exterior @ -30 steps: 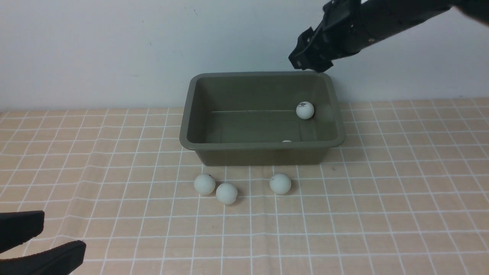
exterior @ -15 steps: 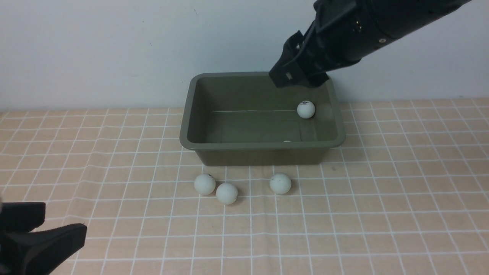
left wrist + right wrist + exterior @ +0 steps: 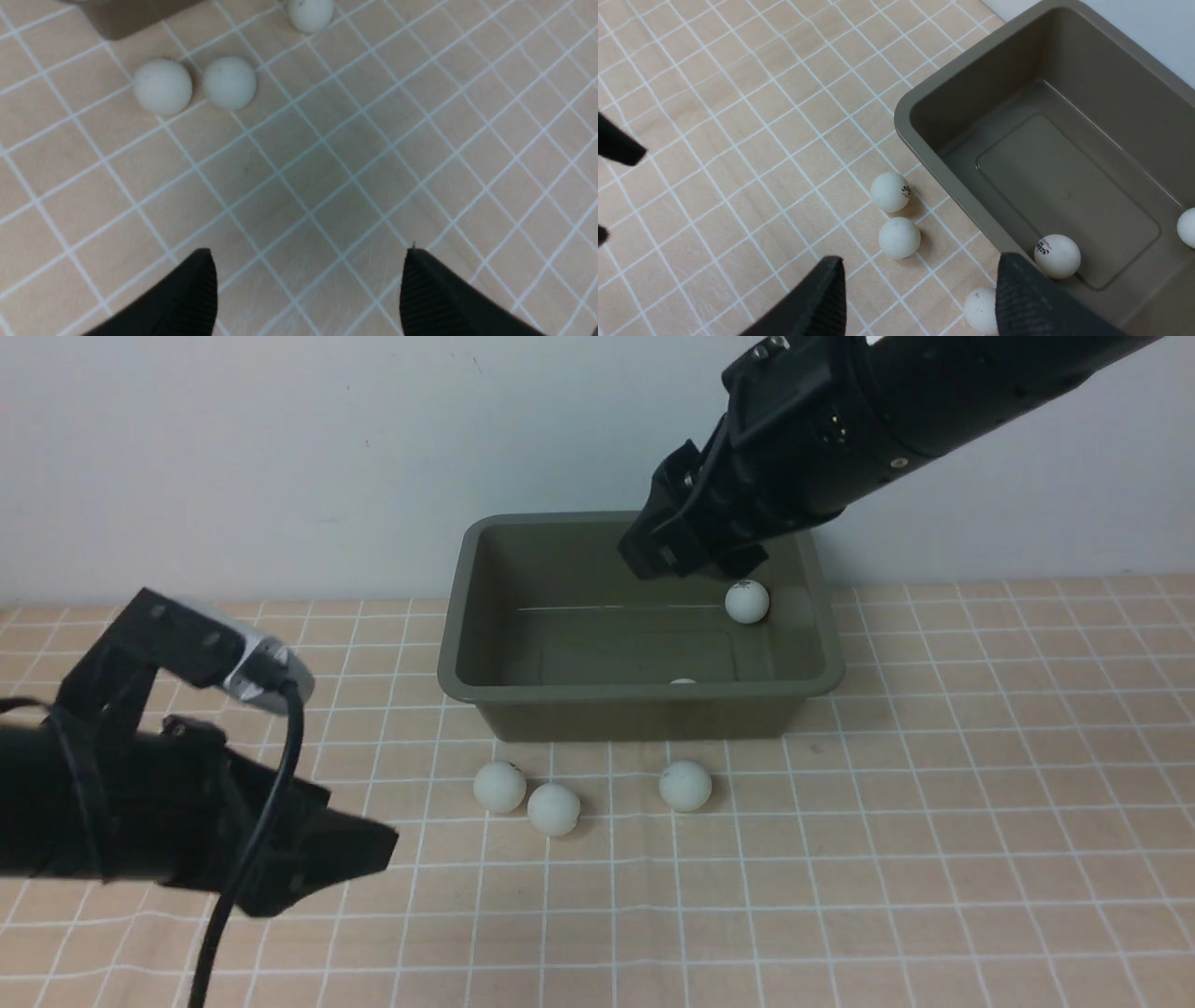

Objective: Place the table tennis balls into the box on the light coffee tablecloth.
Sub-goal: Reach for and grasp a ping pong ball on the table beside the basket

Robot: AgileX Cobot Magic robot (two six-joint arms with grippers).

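Tan cloth (image 3: 934, 859) holds three balls (image 3: 553, 807) ahead of the left gripper (image 3: 308, 261), fingers (image 3: 187, 298) spread and empty, seemingly nearer than the right gripper (image 3: 920, 266), likewise parted, empty.

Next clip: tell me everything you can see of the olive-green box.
The box is a rectangular olive-green tub, plastic by its look, with rounded corners, a flared rim and sloping walls. It stands upright and open-topped on the checked tablecloth. Inside lie one white ball at the far right and another ball near the front wall, mostly hidden by the rim in the front view. Nothing else touches it.
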